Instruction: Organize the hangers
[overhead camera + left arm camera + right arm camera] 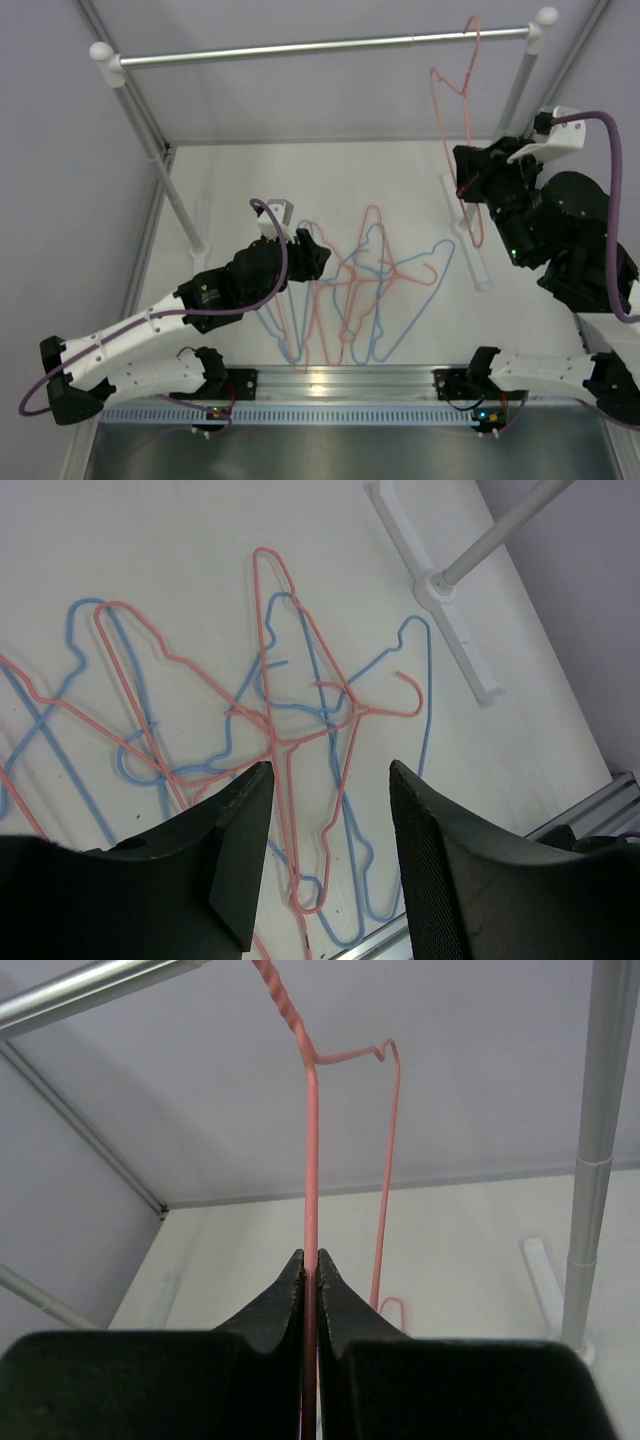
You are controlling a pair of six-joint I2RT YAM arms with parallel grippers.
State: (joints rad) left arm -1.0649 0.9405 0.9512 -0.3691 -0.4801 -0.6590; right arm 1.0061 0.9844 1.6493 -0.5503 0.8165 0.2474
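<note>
A tangled pile of pink and light blue hangers (350, 290) lies flat on the white table. My left gripper (315, 255) hovers over the pile's left part, open, with nothing between its fingers. In the left wrist view, a pink hanger (300, 730) and blue hangers (420, 680) overlap below the left gripper (330, 780). One pink hanger (455, 95) hangs upright at the back right, its hook at the silver rail (320, 45). My right gripper (466, 188) is shut on this hanger's lower wire. In the right wrist view, the right gripper (310, 1260) pinches the pink hanger (311, 1160).
The rack's slanted left upright (160, 160) and right upright (520, 85) carry the rail. Its white feet (468, 235) rest on the table beside the pile, and one foot (440, 590) shows in the left wrist view. An aluminium strip (340, 380) runs along the near edge.
</note>
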